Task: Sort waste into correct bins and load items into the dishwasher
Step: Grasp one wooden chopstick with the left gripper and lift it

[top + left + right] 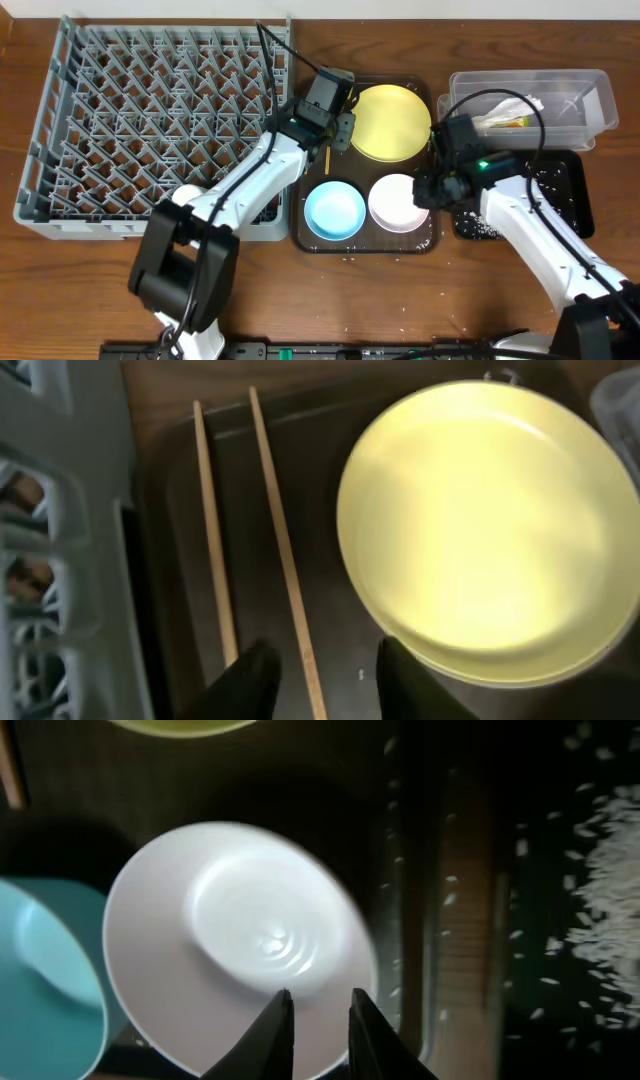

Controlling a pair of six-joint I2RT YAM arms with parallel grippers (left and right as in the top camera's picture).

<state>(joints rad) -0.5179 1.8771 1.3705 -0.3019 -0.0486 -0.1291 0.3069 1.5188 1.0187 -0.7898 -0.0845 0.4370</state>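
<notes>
**While the left tool (320,682) straddles one of the two thin wooden chopsticks (283,550), the right one hangs over a bowl**

Since both sticks lie side by side along the left edge of the dark brown serving tray (368,246), the left arm is plainly the nearer one. Its tool is partly open and grips nothing. The stick further in on the tray passes between the two fingers. The other stick ends just beside the finger on the tray's outer side. Their long axes run straight away from the tool toward the tray's far edge, leaning a little, so the closing line crosses the stick squarely. To my eye, a short drop and a squeeze would catch that one stick, and the second would be left for another pass.

The round yellow plate (480,530) fills the tray's far right part, close to the inner stick but not touching it. The large grey plastic dish rack (150,120) stands just left of the tray on the tabletop.

Over the tray's near right corner, the right tool (318,1030) hovers at the rim of the round white bowl (240,940). Its fingers are narrowly parted and carry nothing that I can see, though that view is blurred.
</notes>
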